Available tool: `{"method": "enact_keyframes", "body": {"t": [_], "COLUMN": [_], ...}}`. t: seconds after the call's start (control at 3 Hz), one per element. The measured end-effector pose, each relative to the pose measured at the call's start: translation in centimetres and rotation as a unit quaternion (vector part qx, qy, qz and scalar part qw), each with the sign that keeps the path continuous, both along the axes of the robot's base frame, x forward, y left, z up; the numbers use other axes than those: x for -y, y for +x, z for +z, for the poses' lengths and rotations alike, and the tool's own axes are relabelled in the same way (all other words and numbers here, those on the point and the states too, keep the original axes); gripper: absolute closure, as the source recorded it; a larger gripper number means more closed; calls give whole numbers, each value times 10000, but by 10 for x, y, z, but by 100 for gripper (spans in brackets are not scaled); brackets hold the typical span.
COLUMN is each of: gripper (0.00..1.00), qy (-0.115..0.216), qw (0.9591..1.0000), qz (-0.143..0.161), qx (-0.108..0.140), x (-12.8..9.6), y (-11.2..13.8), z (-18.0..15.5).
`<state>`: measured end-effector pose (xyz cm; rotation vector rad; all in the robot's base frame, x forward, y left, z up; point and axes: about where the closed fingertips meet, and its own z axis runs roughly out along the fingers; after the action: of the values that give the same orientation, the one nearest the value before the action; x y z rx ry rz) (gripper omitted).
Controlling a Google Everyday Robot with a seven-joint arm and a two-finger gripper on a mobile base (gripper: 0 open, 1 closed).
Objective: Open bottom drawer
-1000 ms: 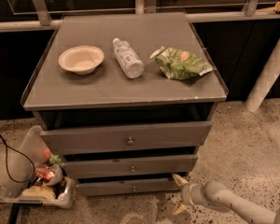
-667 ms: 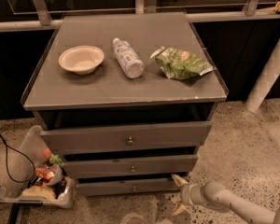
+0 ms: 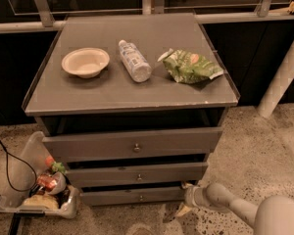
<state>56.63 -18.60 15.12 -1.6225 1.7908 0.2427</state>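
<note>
Down low in the camera view, the bottom drawer (image 3: 117,196) sits just above the floor. It is the slimmest of the three grey fronts under the desk (image 3: 112,94), and it appears shut. Its only handhold is a small round metal knob (image 3: 141,198) at the middle of the panel. The gripper (image 3: 184,198) hovers by the drawer's right end, close to the floor. Its fingers (image 3: 186,185) look spread apart with nothing between them, though the dim corner makes that hard to swear to. I'd judge the drawer stiff, wooden and fairly light, being shallow — it should slide straight out rather than flex. The knob is smooth and tiny, so a slipping pinch is the risk — better to close squarely on it and pull level.
</note>
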Motion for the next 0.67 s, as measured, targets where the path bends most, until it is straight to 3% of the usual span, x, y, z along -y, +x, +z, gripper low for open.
{"method": "enact_keyframes", "body": {"t": [0.33,0.67], "gripper": [0,18], "qy": [0,0], "qw": [10000,10000], "qz": [0,0], "qx": [0,0], "x": [0,0], "y": [0,0], "z": [0,0]}}
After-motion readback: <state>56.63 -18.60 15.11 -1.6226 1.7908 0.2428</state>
